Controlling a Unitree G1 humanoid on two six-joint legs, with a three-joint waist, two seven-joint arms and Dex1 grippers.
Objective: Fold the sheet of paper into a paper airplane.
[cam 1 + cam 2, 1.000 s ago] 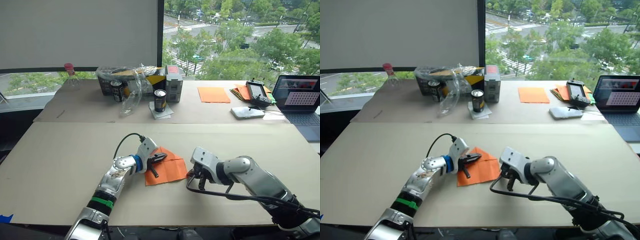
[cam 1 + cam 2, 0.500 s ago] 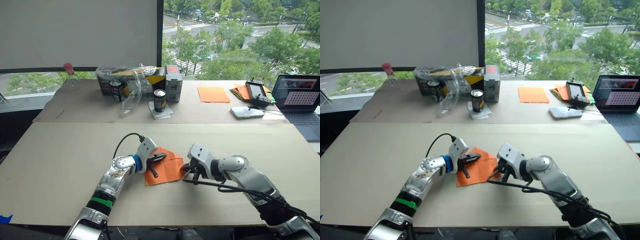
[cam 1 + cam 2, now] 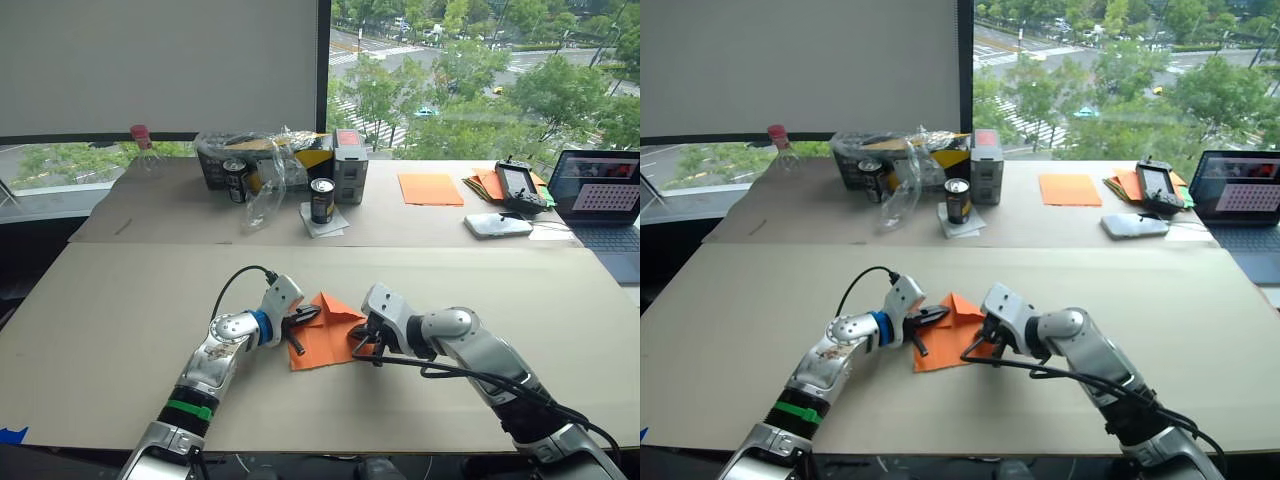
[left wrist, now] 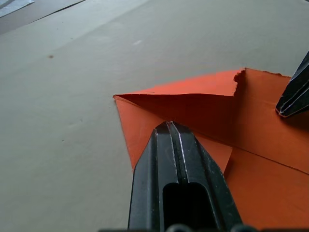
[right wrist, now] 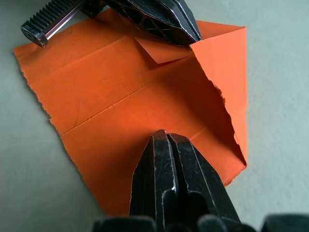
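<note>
While the job was only partly done, the sheet of paper (image 3: 325, 335) lay flat on the near table (image 3: 110, 320), in the middle, between the two arms. Both far corners were already folded over into flaps, and a crease ran across the sheet. It did not look like a plane yet. My guess was that the middle fold and the wings were still left.

The left gripper (image 4: 170, 126) was clenched, its fingers squeezed together, pressing down on a folded flap. The right gripper (image 5: 165, 137) was clenched too, with its tip resting on the right side of the paper, grasping nothing.

I counted one creased orange sheet and two grippers. On the far table (image 3: 420, 225) there were two cans (image 3: 321, 200), one bottle with a red cap (image 3: 141, 146), one smooth orange sheet (image 3: 428, 188), one stack of papers (image 3: 484, 183) and one laptop (image 3: 606, 200) at the far right.
</note>
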